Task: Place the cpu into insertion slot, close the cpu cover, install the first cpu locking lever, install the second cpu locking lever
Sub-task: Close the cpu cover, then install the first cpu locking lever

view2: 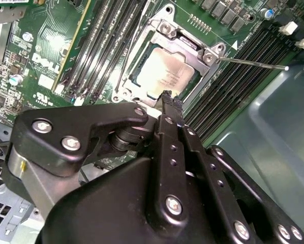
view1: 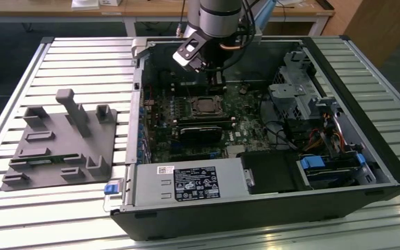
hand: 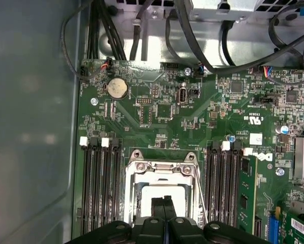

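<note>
The cpu [view2: 164, 75] lies flat in the insertion slot [view1: 205, 105] on the green motherboard, its silver-grey top showing. The cpu cover [view2: 192, 51], a silvery frame, lies down around it; in the first wrist view the cpu cover [hand: 164, 170] frames the cpu [hand: 151, 193]. A thin metal locking lever [view2: 253, 63] sticks out sideways from the socket's corner, free of any catch. My gripper [view2: 168, 97] hangs just above the socket's edge with its black fingers pressed together and nothing between them. The exterior view has the gripper [view1: 216, 79] inside the open case, behind the socket.
Long black memory slots [hand: 98, 183] flank the socket on both sides. The case wall [hand: 30, 127] stands close by. Cables [hand: 192, 35] hang at the board's far edge. A drive cage [view1: 304, 99] and a power supply [view1: 186, 185] fill the case. A grey fixture block [view1: 61, 138] sits on the exterior view's left.
</note>
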`<action>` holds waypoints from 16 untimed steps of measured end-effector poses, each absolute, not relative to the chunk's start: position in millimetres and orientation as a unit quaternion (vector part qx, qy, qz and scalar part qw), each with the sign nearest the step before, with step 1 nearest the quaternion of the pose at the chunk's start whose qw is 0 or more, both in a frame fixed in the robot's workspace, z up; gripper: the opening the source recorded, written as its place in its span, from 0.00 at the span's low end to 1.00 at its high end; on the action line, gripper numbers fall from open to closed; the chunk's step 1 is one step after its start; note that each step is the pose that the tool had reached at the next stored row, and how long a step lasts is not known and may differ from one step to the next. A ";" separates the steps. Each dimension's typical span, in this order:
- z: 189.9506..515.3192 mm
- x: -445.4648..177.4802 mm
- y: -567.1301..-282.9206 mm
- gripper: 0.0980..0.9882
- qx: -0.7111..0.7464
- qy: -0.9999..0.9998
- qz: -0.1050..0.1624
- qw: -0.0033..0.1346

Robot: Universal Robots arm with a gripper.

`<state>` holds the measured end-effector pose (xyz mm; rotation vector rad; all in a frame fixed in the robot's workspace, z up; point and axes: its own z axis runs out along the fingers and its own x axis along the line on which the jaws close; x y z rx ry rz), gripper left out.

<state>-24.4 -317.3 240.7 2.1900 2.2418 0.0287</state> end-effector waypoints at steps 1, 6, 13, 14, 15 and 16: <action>240.7 -24.8 -317.3 0.01 0.699 0.715 0.009 0.004; 240.7 -27.7 -317.3 0.01 0.699 0.715 0.009 0.004; 240.7 -30.7 -317.3 0.01 0.699 0.715 0.010 0.005; 240.7 -31.0 -317.3 0.01 0.699 0.715 0.010 0.005; 240.7 -31.0 -317.3 0.01 0.699 0.715 0.010 0.005; 240.7 -31.0 -317.3 0.01 0.699 0.715 0.010 0.005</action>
